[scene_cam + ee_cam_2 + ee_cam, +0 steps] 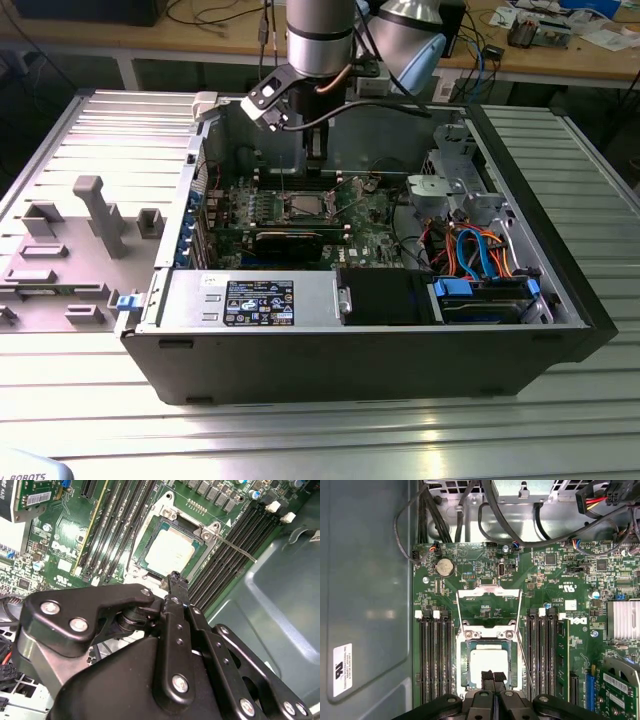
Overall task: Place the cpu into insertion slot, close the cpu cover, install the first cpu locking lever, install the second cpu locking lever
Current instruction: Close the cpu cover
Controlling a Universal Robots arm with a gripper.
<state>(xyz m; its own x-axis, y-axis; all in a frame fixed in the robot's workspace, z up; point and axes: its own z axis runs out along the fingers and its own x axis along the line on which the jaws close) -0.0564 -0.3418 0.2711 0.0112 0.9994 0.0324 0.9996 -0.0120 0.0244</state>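
Cpu (487,661) seated in insertion slot (464,659), right under my gripper (493,676); fingers pressed together, empty. Cpu cover (489,594) flipped open beyond. Open case (350,365) on ribbed metal counter (330,430); cluttered room behind.

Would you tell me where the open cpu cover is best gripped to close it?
Probably the free edge bar of the cpu cover, farthest from its hinge beside the insertion slot, approached from above: it is thin plate, and the window leaves only narrow rims.

1 small flat square silvery-grey cpu (487,660), 1 dark-framed square insertion slot (465,665). 2 banks of long black memory slots (436,660), 1 round silver coin-cell batt (444,567).
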